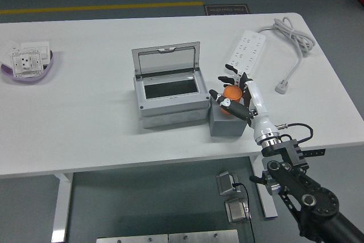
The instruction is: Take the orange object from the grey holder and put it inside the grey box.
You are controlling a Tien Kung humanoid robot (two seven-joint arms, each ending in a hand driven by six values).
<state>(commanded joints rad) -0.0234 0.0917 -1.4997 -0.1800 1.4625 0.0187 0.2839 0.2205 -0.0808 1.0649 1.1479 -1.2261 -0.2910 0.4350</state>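
My right hand [234, 96] comes in from the lower right, and its fingers are open on either side of the orange object [231, 91], which sits on top of the grey holder [226, 122]. I judge this a grasp about to be made, since the object looks as if it is resting at the holder's top.

The risk I see is the grip slipping: the object looks rounded and my fingers hide most of it, so a loose hold could let it roll off onto the table [85, 118]. Lifting at a tilt might also drag the holder along.

I cannot tell its long axis or which way it points; too little shows.

Just to the left, touching or nearly touching the holder, the grey box [170, 92] stands with its lid raised.
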